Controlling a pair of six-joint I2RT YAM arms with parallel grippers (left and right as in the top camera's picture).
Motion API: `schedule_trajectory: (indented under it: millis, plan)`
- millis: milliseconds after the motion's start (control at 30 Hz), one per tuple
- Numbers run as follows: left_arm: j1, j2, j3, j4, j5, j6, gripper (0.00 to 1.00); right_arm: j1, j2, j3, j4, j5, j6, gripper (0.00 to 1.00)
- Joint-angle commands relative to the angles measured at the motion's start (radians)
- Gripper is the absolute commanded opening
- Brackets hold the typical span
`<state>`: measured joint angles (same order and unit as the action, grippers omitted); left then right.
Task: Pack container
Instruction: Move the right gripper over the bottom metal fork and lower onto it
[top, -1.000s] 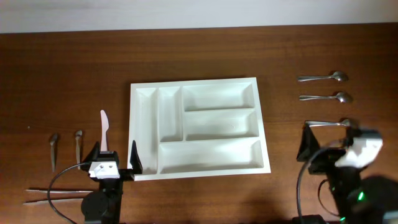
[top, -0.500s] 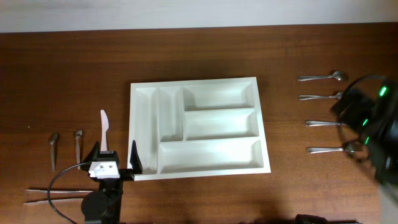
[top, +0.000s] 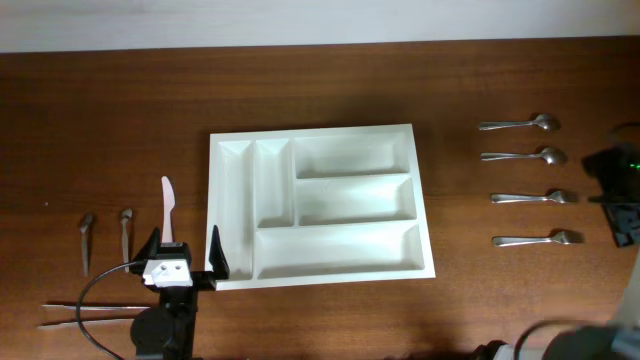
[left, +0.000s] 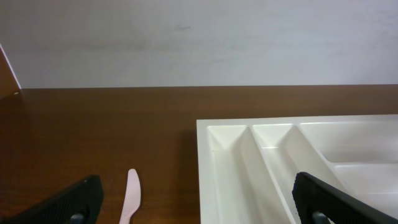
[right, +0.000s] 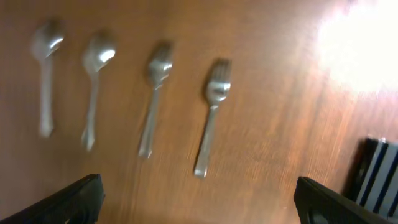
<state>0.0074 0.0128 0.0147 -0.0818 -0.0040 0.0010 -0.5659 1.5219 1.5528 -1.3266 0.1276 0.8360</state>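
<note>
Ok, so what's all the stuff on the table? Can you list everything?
container: one, white, middle of the table, all compartments empty
spoons: two, silver, far right, upper pair
forks: two, silver, right, below the spoons
knife: one, white, left of the container
small metal utensils: two, grey, far left, kind unclear
thin sticks: two, pale, near-left corner
table: one, dark brown wood
left gripper: one, black fingers, open, at the container's near-left corner
right gripper: one, black fingers, open, near the forks

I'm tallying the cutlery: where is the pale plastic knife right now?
In the overhead view the plastic knife lies on the table left of the white tray, just beyond the left gripper.
</note>
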Motion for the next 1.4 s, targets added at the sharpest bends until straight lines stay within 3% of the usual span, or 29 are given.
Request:
schedule_trajectory:
  millis: [0, 233, 467, 867, 1367]
  plan:
    - [0.003, -0.007, -0.005, -0.001, 0.007, 0.015, 0.99, -0.064, 0.105, -0.008, -0.012, -0.034, 0.087, 0.99]
    - [0.003, -0.007, -0.005, -0.001, 0.007, 0.015, 0.99, -0.079, 0.314, -0.011, -0.021, -0.076, 0.127, 0.99]
    - [0.003, -0.007, -0.005, -0.001, 0.007, 0.015, 0.99, -0.056, 0.361, -0.055, 0.023, -0.080, 0.236, 0.99]
    - [0.003, -0.007, -0.005, -0.001, 0.007, 0.015, 0.99, -0.024, 0.360, -0.329, 0.360, -0.150, 0.058, 0.99]
    - [0.003, -0.007, -0.005, -0.001, 0.007, 0.015, 0.99, -0.024, 0.360, -0.410, 0.451, -0.169, 0.030, 0.99]
